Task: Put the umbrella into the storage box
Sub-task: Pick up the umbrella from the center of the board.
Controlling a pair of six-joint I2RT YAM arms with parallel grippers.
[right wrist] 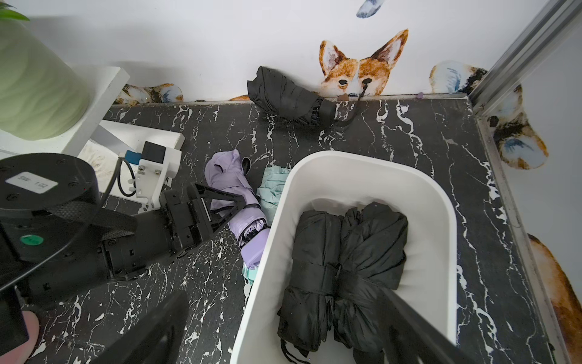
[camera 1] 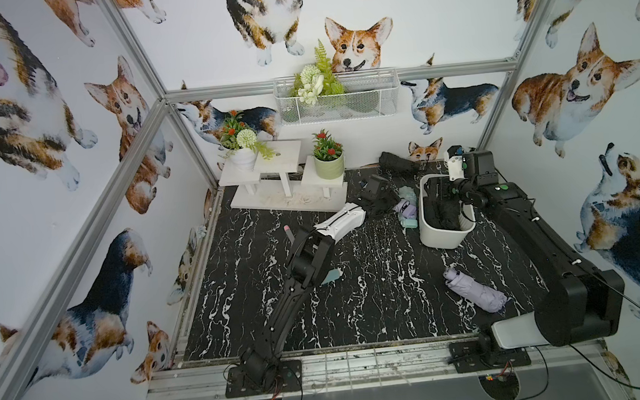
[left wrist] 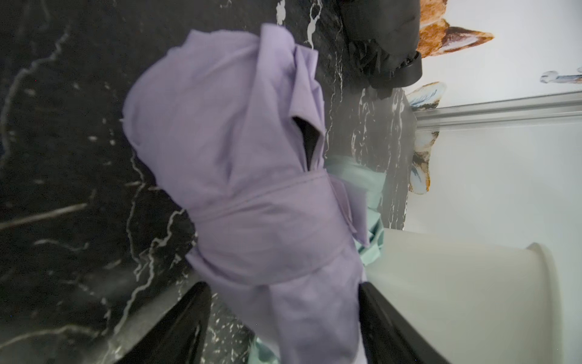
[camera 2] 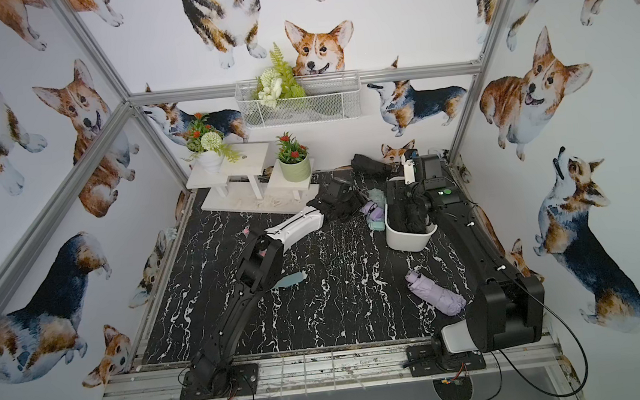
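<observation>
Two black umbrellas (right wrist: 343,268) inside the storage box (right wrist: 362,164) beneath the spread-wide right gripper (right wrist: 282,296) — just outside its wall, lilac umbrella (left wrist: 245,176) atop a mostly hidden mint umbrella (left wrist: 362,179), straddled by the parted left gripper (left wrist: 283,286).

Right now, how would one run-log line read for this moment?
left gripper: open, astride lilac umbrella beside storage box | right gripper: open above it | inside: two black umbrellas

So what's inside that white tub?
Folded black umbrellas, apparently two side by side, lie in the white tub. Anything beneath them is covered.
</observation>
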